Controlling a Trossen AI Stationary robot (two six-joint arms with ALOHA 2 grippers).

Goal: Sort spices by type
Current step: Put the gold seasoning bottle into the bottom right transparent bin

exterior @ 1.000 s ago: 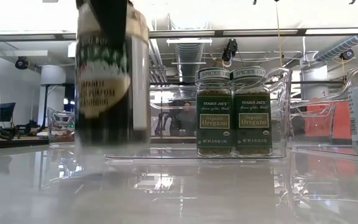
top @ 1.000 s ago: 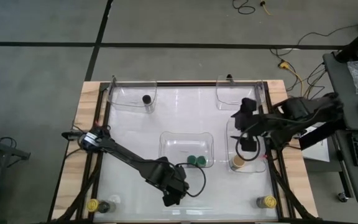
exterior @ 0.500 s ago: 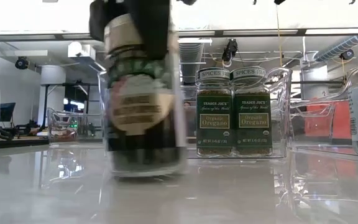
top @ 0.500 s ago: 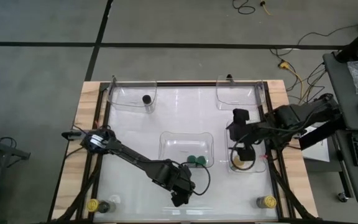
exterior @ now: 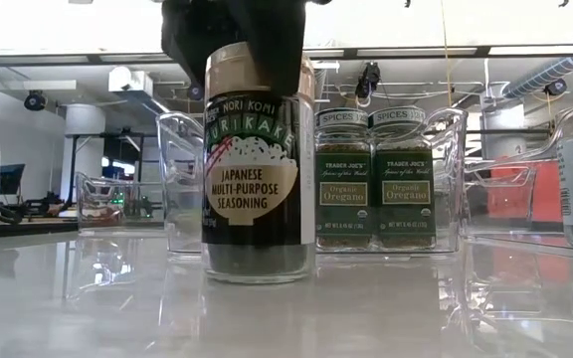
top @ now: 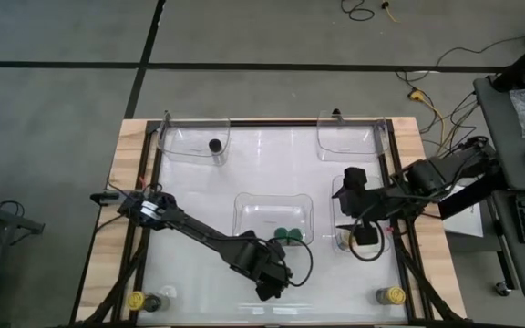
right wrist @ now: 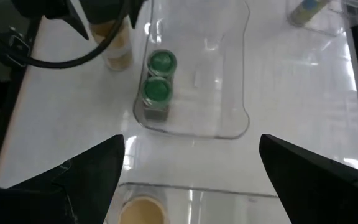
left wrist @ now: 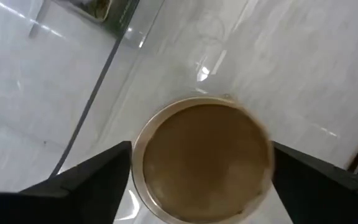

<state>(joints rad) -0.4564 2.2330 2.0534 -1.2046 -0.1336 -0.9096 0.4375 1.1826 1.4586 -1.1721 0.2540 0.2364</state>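
Note:
My left gripper [top: 272,282] is near the table's near edge, opening around a tan-lidded furikake jar [exterior: 259,179] with a dark label. My right gripper [top: 361,235] hangs open over the right-hand clear tray [top: 339,196], straight above a second tan-lidded jar [right wrist: 143,211] that stands on the tray's floor. Two green-lidded oregano jars [top: 287,235] stand side by side in the middle tray [top: 244,205]. A black-lidded jar [top: 214,145] stands in the far left tray. Yellow-lidded jars stand at the near left corner [top: 137,299] and the near right corner [top: 392,295]. My left gripper comes from above, pointing down, with one finger [left wrist: 95,180] on each side of the jar's tan lid [left wrist: 204,158], at its rim. The jar is upright below the fingers. Its base [exterior: 259,276] rests on the table.
A fourth clear tray [top: 344,137] sits at the far right. A dark frame runs around the white tabletop [top: 199,182]. Bare table lies between the trays and along the near edge. The room beyond shows in the low view.
My left gripper has carried the tan-lidded jar along the near side toward the table's right. The jar is upright. My right gripper has moved a little toward the near edge and now covers most of the tan jar in its tray.

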